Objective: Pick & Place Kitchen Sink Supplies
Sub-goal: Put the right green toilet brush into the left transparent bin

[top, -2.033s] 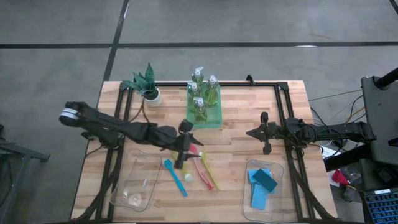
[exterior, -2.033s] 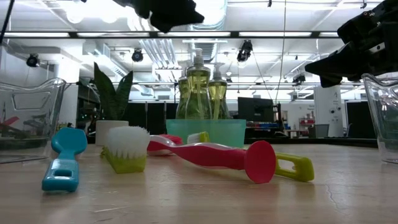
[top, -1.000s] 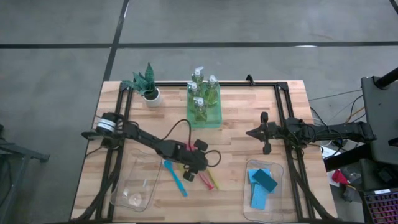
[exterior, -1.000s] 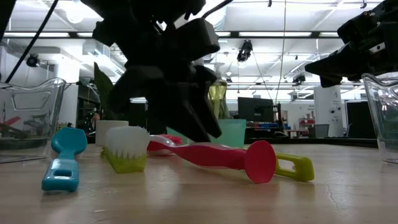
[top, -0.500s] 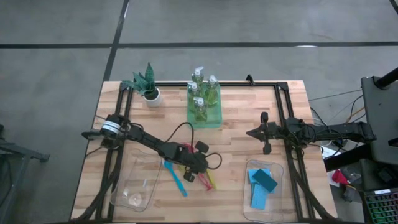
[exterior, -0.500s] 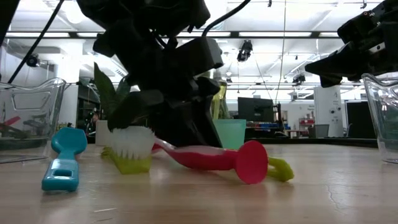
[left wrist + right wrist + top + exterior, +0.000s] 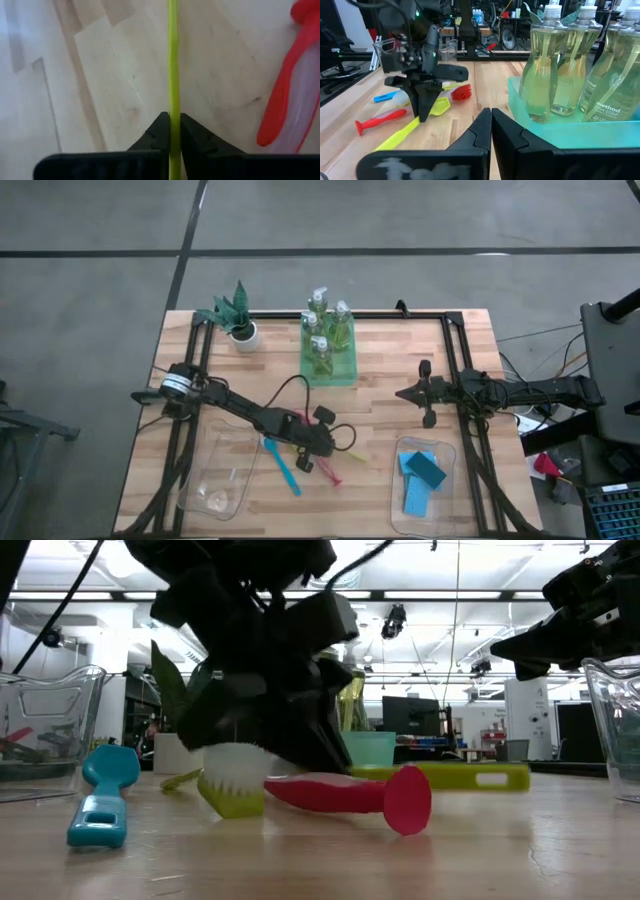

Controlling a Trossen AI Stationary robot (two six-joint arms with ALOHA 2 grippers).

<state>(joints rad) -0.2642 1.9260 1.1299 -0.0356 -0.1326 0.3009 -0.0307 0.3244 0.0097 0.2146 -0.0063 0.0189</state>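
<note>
**Left pincer is pinching the yellow brush near the middle of the table**

The left bin (image 7: 218, 480) is lying at the near left corner of the table (image 7: 380, 410), to the left of the left gripper (image 7: 322, 448). The blue brush (image 7: 282, 465) is lying just beside this gripper, between it and the bin. The gripper is reaching low over the wood, and its two fingers (image 7: 161, 131) are pressing together on the thin handle of the yellow brush (image 7: 440, 776). The handle is passing straight between the fingers, and in the low view it is pointing level above the table, while the white bristle head is sitting low under the gripper. The pink-red brush (image 7: 350, 795) is resting on the wood just beside the gripper, on the near side.

Behind the gripper, the green tray (image 7: 328, 370) is holding the soap bottles (image 7: 547, 60), and the plant (image 7: 233, 310) is standing at the far left corner.

The right gripper (image 7: 405, 393) is waiting well apart to the right, above the table, with its fingers pressed together and nothing between them. Near to it, the right bin (image 7: 425, 480) is holding the blue and teal sponges (image 7: 424, 472).
</note>
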